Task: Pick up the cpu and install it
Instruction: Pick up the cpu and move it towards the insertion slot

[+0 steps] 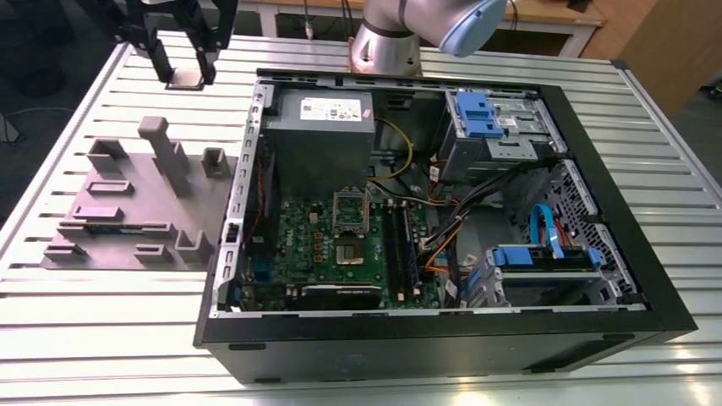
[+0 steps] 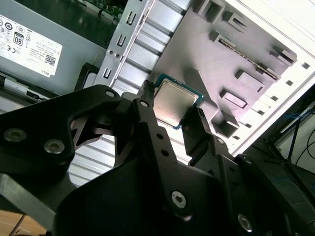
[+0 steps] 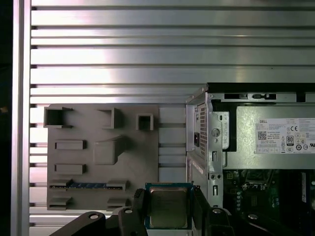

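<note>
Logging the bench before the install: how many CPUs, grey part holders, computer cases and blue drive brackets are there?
cpu: 1, held in the gripper
grey part holder: 1
computer case: 1
blue drive brackets: 2
Total: 5

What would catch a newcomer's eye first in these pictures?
The open computer case, its green motherboard exposed, lies on the slatted metal table, toward the exterior view's right. In both wrist views the end effector grips the cpu by its edges, near the grey parts fixture beside the case.
</note>
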Available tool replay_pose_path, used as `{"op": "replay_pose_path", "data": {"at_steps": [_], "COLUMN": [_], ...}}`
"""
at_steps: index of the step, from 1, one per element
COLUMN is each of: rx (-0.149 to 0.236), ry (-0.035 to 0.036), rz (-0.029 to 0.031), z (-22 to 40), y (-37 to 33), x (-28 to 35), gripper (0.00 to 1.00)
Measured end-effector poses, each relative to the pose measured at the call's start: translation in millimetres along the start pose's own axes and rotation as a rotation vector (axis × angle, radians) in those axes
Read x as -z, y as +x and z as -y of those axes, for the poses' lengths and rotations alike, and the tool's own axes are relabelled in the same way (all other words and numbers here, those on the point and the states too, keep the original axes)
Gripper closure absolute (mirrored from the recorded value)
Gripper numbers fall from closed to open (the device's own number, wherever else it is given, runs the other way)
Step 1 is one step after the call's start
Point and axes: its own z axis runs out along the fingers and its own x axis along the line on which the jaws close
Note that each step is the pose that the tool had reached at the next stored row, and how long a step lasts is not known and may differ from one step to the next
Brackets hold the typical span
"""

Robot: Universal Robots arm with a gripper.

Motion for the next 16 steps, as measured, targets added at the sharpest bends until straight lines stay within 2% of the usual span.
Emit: {"op": "replay_pose_path", "data": {"at_steps": [16], "rx": [0.0], "ry": [0.0], "rz": [0.0], "z": [-0.5], "y": [-27.4], "x": [-0.1], "gripper": [0.53]}}
